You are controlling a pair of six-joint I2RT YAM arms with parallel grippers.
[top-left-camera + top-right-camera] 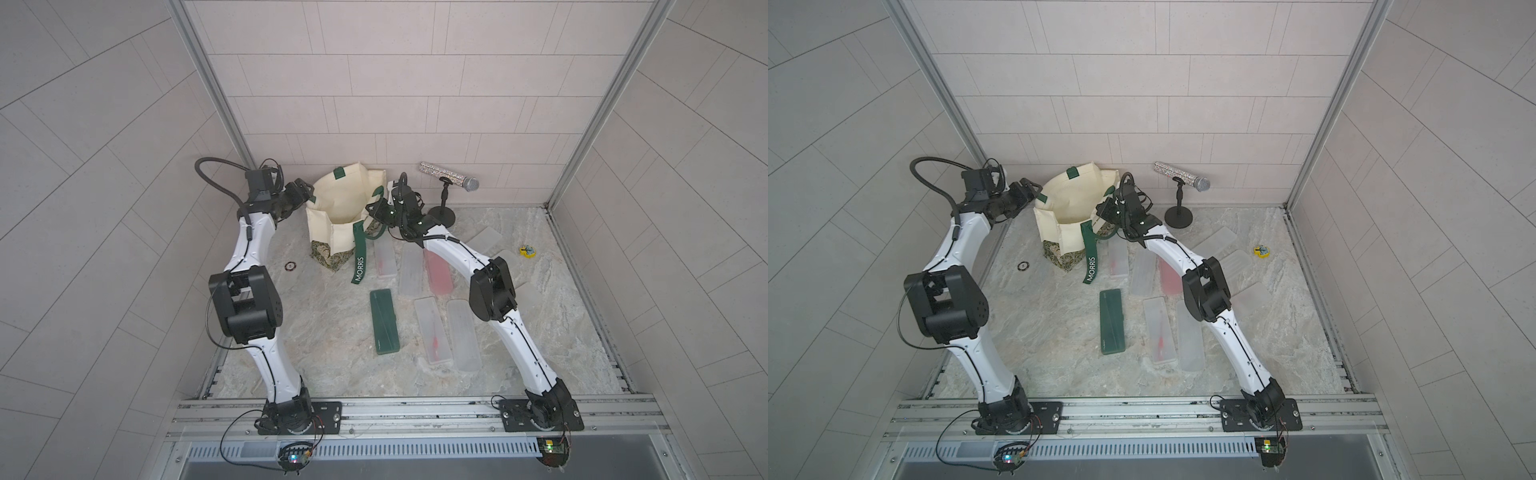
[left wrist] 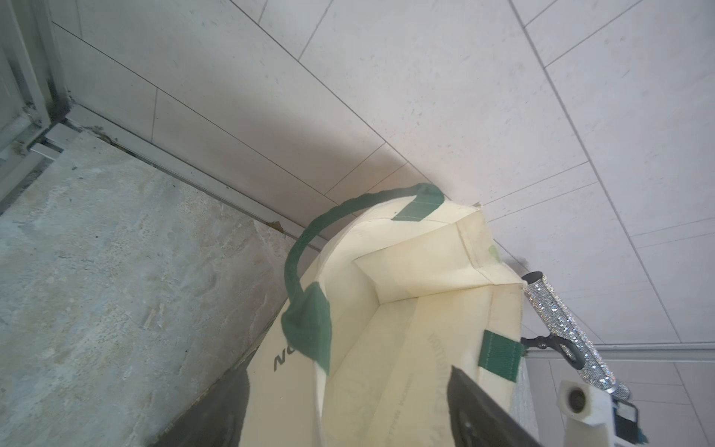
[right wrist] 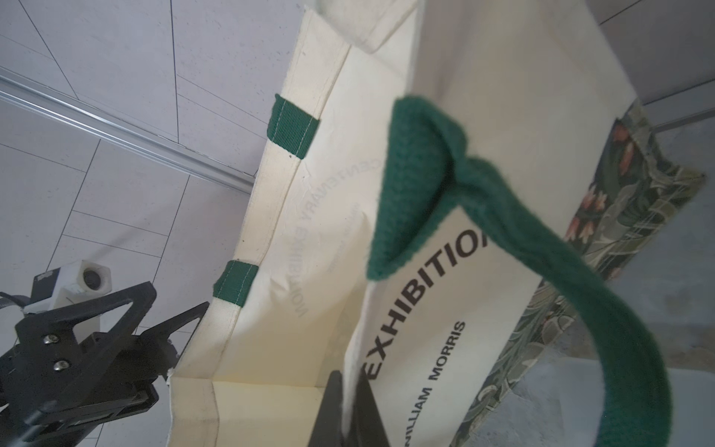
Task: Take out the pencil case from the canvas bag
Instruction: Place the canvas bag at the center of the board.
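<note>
The cream canvas bag (image 1: 340, 208) (image 1: 1067, 212) stands open against the back wall, its green "MORRIS" strap (image 1: 359, 266) hanging down the front. What I see of its inside shows only bare cloth. My left gripper (image 1: 305, 193) (image 2: 348, 418) is open at the bag's left rim, with the wall's edge between its spread fingers. My right gripper (image 1: 374, 208) (image 3: 350, 387) is shut on the bag's right wall (image 3: 406, 309), by a green handle (image 3: 425, 174). A green pencil case (image 1: 384, 322) (image 1: 1112, 322) and several translucent ones (image 1: 432, 330) lie on the table in front.
A glittery microphone (image 1: 451, 176) on a black stand (image 1: 441, 216) rises right of the bag. A small yellow object (image 1: 527, 251) lies at the right and a dark ring (image 1: 289, 266) at the left. Tiled walls close in the back and both sides.
</note>
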